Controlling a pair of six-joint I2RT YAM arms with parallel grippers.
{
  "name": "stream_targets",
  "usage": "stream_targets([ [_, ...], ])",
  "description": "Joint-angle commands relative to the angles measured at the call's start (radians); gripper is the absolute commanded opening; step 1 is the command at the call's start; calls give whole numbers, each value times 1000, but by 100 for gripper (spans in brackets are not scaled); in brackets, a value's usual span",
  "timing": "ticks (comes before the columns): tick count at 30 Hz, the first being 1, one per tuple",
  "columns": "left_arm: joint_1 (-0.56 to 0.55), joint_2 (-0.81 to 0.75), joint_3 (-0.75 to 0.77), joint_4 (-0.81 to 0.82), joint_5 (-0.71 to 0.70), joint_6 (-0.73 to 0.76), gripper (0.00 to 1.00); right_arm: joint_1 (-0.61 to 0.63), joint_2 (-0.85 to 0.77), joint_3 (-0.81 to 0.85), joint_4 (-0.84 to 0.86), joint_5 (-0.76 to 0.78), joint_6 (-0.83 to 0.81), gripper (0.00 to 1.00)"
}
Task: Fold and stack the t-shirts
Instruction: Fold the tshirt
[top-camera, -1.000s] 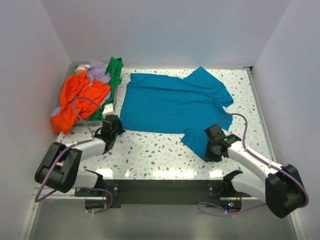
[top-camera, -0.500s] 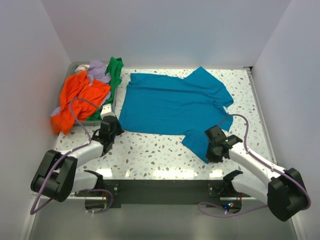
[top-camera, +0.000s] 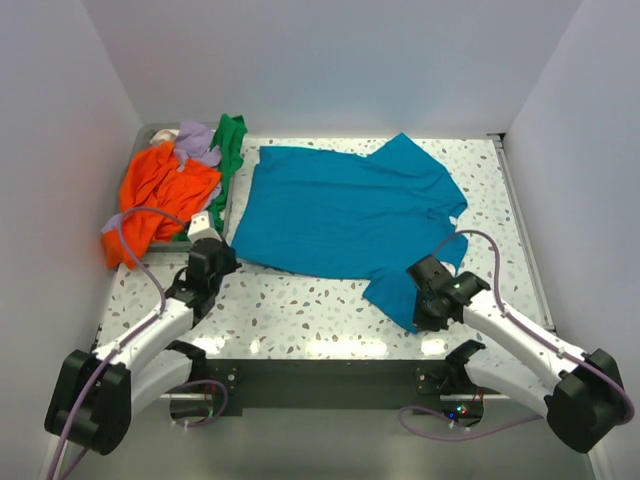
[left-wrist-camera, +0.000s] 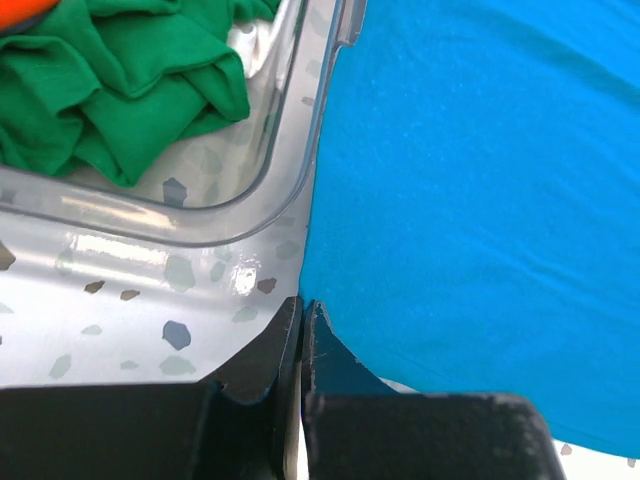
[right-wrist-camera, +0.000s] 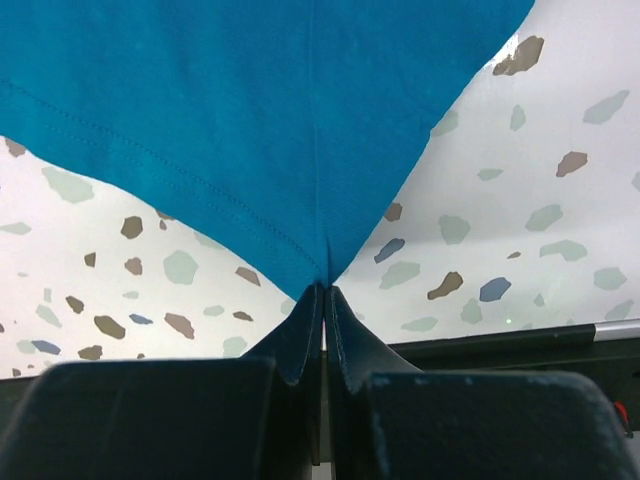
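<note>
The large teal t-shirt (top-camera: 340, 210) lies spread flat across the middle of the table. My left gripper (top-camera: 214, 262) is shut, pinching its near-left hem corner (left-wrist-camera: 330, 300) beside the bin. My right gripper (top-camera: 427, 298) is shut on the tip of the near sleeve, and the cloth (right-wrist-camera: 280, 100) fans out from the closed jaws (right-wrist-camera: 325, 290). An orange t-shirt (top-camera: 155, 195), a green one (top-camera: 230, 145) and a lavender one (top-camera: 195, 140) are heaped in the bin at the far left.
The clear plastic bin (left-wrist-camera: 285, 170) holds the green t-shirt (left-wrist-camera: 120, 90), and its corner stands right by my left fingers. White walls close in the speckled table (top-camera: 300, 300) on three sides. The black base bar (top-camera: 320, 370) runs along the near edge.
The right gripper has shut on the sleeve tip. The left arm has drawn back toward the near left, pulling the hem corner slightly left.
</note>
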Motion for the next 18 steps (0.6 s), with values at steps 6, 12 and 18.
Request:
stream_targets([
  [6,1,-103,-47,-68,7,-32,0,36,-100,97,-119,38,35,0],
  [12,-2,21,7,-2,62,9,0,36,-90,174,-63,116,2,0],
  [18,-4,135,86,55,94,56,0,36,48,287,31,248,-69,0],
])
